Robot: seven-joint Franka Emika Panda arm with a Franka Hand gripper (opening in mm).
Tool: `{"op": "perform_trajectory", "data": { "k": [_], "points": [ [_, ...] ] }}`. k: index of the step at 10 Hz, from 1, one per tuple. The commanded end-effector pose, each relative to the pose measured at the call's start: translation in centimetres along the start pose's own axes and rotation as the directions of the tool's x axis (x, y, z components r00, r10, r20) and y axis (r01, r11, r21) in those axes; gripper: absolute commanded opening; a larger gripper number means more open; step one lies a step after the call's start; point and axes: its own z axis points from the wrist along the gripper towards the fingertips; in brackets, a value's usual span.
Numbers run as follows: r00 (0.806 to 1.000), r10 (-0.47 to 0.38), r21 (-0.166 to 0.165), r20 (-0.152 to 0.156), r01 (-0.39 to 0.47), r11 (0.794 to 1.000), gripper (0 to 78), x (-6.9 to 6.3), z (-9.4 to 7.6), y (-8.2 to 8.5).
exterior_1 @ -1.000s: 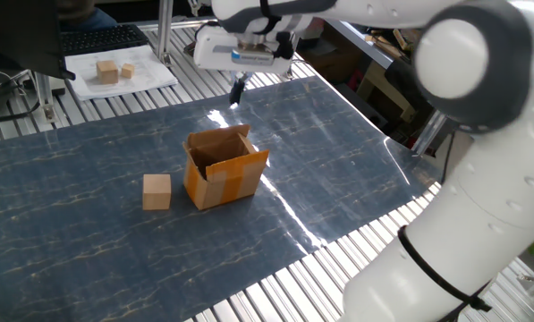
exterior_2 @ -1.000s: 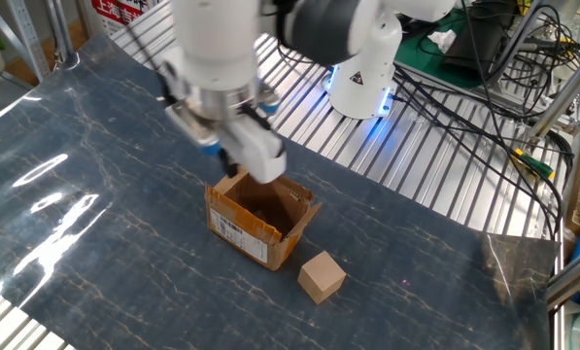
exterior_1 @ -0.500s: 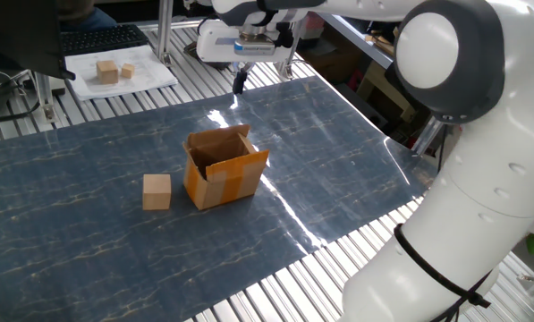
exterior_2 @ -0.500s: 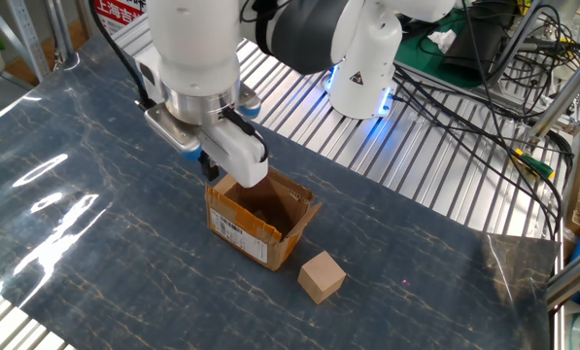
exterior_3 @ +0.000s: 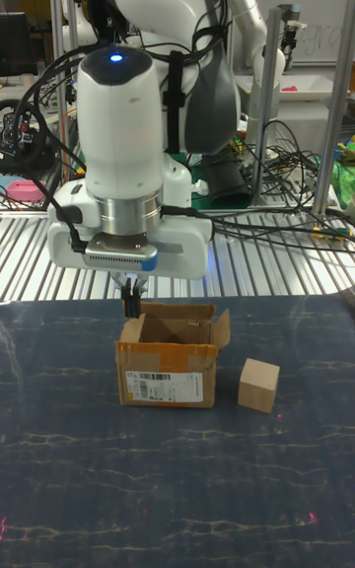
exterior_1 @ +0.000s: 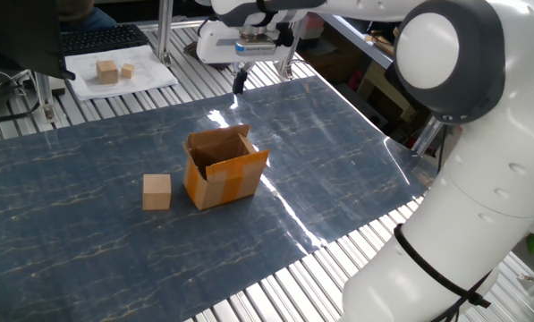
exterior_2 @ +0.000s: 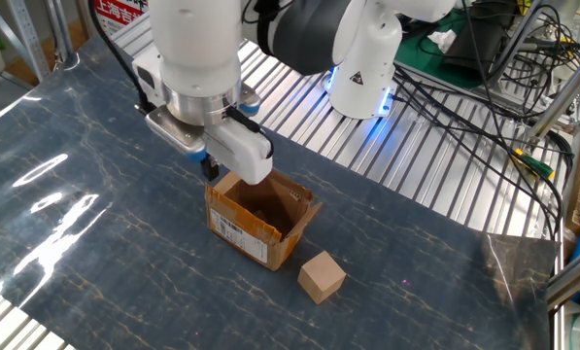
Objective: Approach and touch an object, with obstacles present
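Observation:
The object, a small light-tan wooden cube [exterior_1: 156,190] [exterior_2: 321,276] [exterior_3: 259,385], rests on the blue marbled mat beside the obstacle, an orange-brown cardboard box [exterior_1: 224,166] [exterior_2: 260,222] [exterior_3: 170,367] with upright flaps. My gripper [exterior_1: 239,83] [exterior_2: 210,170] [exterior_3: 131,305] hangs in the air behind the box, on the side away from the cube. Its dark fingers point down, pressed together with nothing between them. The box stands between gripper and cube.
Two small tan blocks [exterior_1: 107,72] lie on a white sheet [exterior_1: 150,79] off the mat, near a keyboard [exterior_1: 101,38]. Slatted metal table [exterior_2: 435,175] surrounds the mat. Cables [exterior_2: 503,68] and the robot base [exterior_2: 362,78] stand beyond it.
Over the last second the gripper barely moved, staying in the air at the box's back rim. Cube and box have not moved.

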Motion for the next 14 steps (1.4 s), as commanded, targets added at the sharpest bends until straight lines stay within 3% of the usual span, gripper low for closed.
{"op": "perform_trajectory", "data": {
  "k": [1, 3, 6, 11, 14],
  "points": [
    [0.998, -0.066, -0.008, -0.007, 0.066, 0.998, 0.0, -0.1, -0.2, 0.0],
    [0.998, -0.061, -0.031, -0.013, 0.06, 0.998, 0.0, 0.0, -0.2, 0.1],
    [1.0, 0.01, -0.03, -0.017, -0.011, 0.999, 0.0, 1.8, -0.9, 3.0],
    [0.99, 0.138, -0.02, -0.04, -0.139, 0.99, 0.0, 6.1, -2.4, 10.4],
    [0.979, 0.195, -0.014, -0.059, -0.196, 0.981, 0.0, 8.3, -3.0, 13.7]
  ]
}}
